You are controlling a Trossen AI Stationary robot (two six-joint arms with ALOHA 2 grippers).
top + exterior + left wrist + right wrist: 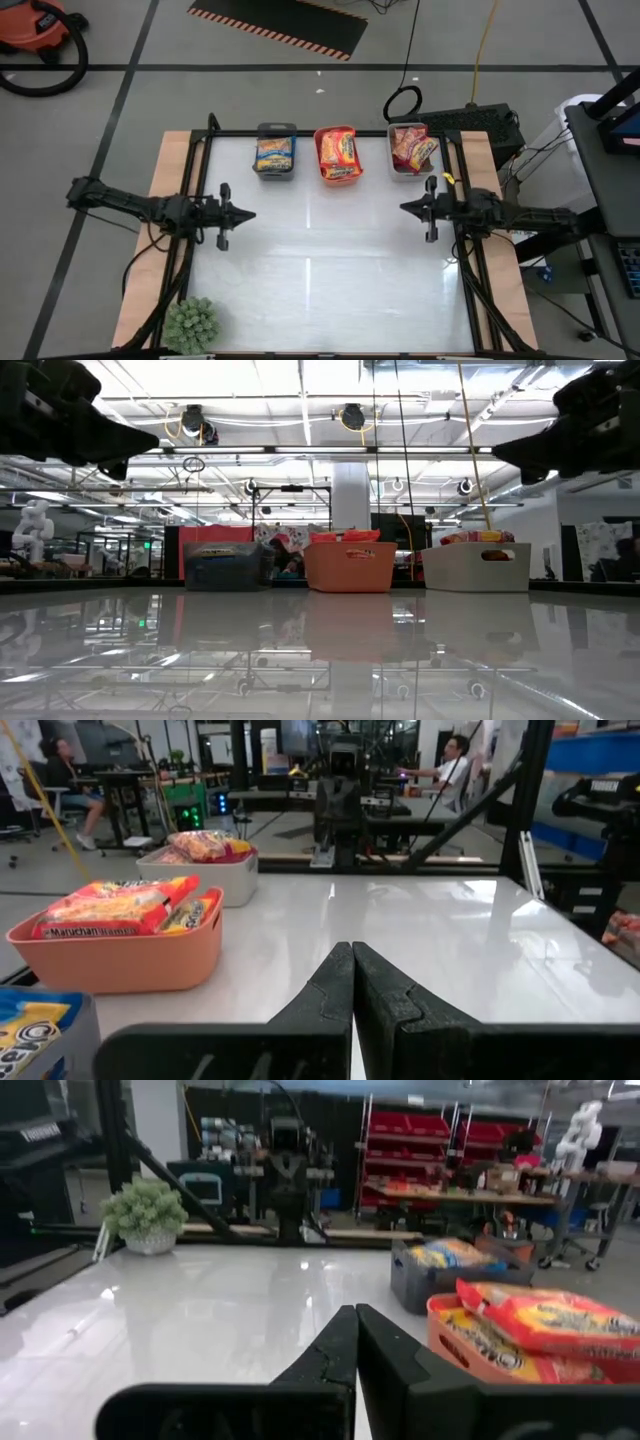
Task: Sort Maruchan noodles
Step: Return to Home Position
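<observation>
Looks to us like the sorting is basically done: every one of the Maruchan noodles (110,912) we can find is in a bin, and no loose packet shows on the white table (320,280) between the two grippers. The blue-yellow packets (274,153) lie in the dark bin (276,178), the one nearest the left gripper (249,214), off to its side toward the far edge. The orange packets (339,150) sit in the orange bin (339,181), roughly midway between both grippers and farther out. The red packets (412,148) are piled in the light grey bin (392,160), just beside the right gripper (403,207). (We can't count packets per bin, they overlap too much.) So what's left, as we judge it, is only parking the arms. Pose-wise, both arms reach in level from opposite sides of the table, tips pointing at each other and well apart, hanging above the surface and touching nothing. Each wrist view shows its own fingers pressed together with nothing between them. The little green plant (190,322) sits well behind the left gripper, off to its other side.
</observation>
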